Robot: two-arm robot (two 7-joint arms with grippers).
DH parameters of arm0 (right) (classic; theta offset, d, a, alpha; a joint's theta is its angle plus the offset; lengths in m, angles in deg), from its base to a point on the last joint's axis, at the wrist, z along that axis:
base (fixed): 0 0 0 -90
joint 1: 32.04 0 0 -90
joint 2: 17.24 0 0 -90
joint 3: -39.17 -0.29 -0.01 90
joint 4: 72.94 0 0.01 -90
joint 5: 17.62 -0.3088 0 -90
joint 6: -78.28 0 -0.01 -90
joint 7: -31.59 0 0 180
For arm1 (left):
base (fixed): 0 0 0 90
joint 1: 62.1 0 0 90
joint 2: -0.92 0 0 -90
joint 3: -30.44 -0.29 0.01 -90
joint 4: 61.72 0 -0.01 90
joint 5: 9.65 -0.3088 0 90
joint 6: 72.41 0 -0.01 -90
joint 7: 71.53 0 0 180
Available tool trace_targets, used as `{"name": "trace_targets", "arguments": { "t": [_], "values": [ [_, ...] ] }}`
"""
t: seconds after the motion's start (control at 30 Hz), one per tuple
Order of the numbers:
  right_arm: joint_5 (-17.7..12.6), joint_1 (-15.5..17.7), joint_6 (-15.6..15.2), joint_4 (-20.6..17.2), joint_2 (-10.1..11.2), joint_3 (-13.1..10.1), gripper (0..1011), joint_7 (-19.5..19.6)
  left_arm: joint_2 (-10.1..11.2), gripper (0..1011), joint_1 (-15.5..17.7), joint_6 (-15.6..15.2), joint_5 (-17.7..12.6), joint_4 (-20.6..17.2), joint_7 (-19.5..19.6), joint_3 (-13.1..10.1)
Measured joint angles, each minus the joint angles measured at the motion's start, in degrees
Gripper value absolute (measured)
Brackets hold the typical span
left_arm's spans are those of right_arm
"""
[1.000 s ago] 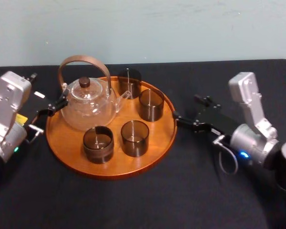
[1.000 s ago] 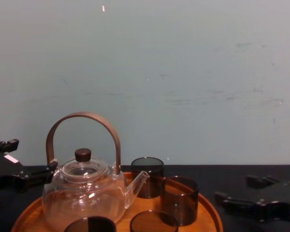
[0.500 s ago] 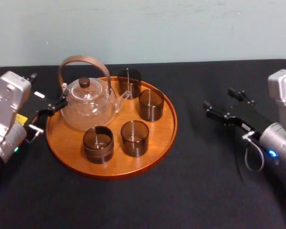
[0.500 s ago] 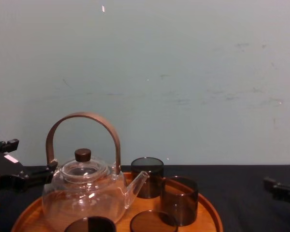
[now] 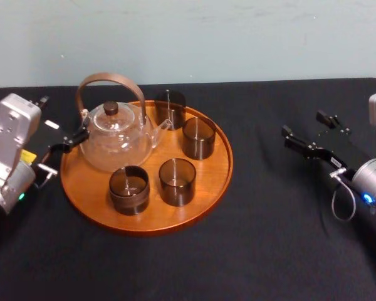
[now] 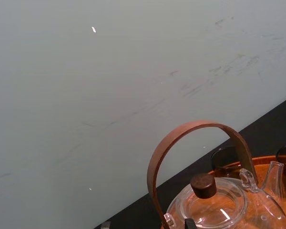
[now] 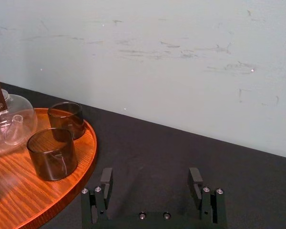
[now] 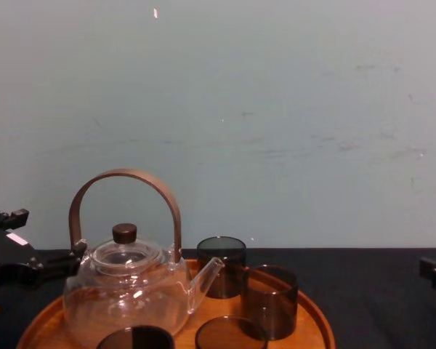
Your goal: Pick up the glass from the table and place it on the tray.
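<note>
The round orange-brown tray (image 5: 220, 182) lies on the black table (image 5: 269, 251). It holds a clear glass teapot (image 5: 116, 137) and several dark smoked glasses, and every glass I see stands on it. The glass (image 5: 198, 137) nearest the tray's right rim is upright, also seen as glass (image 7: 52, 153) and glass (image 8: 270, 299). My right gripper (image 5: 302, 123) hovers open and empty over the cloth well right of the tray, its fingers (image 7: 106, 183) wide apart. My left gripper (image 5: 61, 119) is open beside the tray's left rim, close to the teapot.
A pale blue-green wall (image 8: 276, 109) rises behind the table's far edge. Bare black cloth stretches between the tray and my right gripper and along the front. The teapot's tall brown handle (image 8: 123, 178) arches high above the tray.
My right gripper has drawn back to the right, away from the tray's rim, staying open and empty. The left arm, glasses and teapot have not moved.
</note>
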Motion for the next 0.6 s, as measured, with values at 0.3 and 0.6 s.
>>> {"name": "trace_targets", "arguments": {
  "t": [0.3, 0.6],
  "values": [
    [0.04, -0.07, -0.05, -0.01, 0.04, 0.23, 1002, -0.18, 0.0, 1010, 0.0, 0.0, 0.0, 0.0, 0.0, 0.0],
    [0.07, -0.11, -0.09, -0.01, 0.08, 0.33, 1002, -0.3, 0.0, 1009, 0.0, 0.0, 0.0, 0.0, 0.0, 0.0]
  ]
}}
